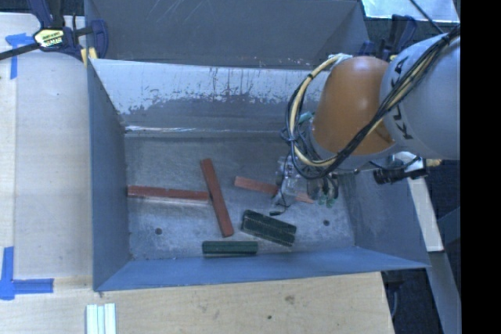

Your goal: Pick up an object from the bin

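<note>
Where floor meets near wall: a dark green bar (229, 248) lies flat, running along the wall, left of centre.
Dark block: a blackish-green block (268, 228), just behind and right of the green bar, tilted slightly, apart from it.
Slanted stick: a reddish-brown stick (216, 197) runs from mid-floor down towards the green bar; its lower end stops short of the bar.
Long stick: a second reddish-brown stick (168, 194) lies crosswise on the left half of the floor, its right end meeting the slanted stick.
Gripper: the gripper (283, 198) is low over the right-centre floor, just behind the dark block. Open or closed: cannot tell. Nothing seen held.
Nearest thing: a short reddish-brown stick (252, 184), right-centre of the floor, its right end running under the gripper. Contact: cannot tell.
Wrist: an orange cover (352, 105) above the gripper, with yellow and black cables (301, 102) looped round it; the arm comes in from the right.
Bin: grey metal bin (106, 168) with sloped walls; the far wall is scuffed along its lower edge.
</note>
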Robot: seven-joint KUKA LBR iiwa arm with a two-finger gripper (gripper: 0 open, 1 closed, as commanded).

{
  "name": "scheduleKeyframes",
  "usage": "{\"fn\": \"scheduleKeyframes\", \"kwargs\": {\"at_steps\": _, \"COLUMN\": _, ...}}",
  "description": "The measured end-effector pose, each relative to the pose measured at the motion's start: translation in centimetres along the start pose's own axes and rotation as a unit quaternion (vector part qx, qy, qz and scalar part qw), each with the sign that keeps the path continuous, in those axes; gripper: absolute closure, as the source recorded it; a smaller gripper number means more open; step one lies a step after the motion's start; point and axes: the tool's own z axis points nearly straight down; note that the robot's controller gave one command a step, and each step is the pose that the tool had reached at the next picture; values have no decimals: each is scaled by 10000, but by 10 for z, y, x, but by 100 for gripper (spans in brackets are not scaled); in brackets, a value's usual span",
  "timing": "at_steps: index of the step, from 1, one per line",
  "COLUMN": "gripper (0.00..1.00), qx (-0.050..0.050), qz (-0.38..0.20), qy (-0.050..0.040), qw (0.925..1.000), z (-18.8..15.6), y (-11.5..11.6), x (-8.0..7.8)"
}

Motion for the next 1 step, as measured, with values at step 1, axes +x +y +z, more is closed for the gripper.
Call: {"fn": "scheduleKeyframes", "kwargs": {"at_steps": 1, "gripper": 100, "qx": -10, "qz": -5, "qy": -50, "qw": 10000, "z": -16, "y": 0, "x": -2}}
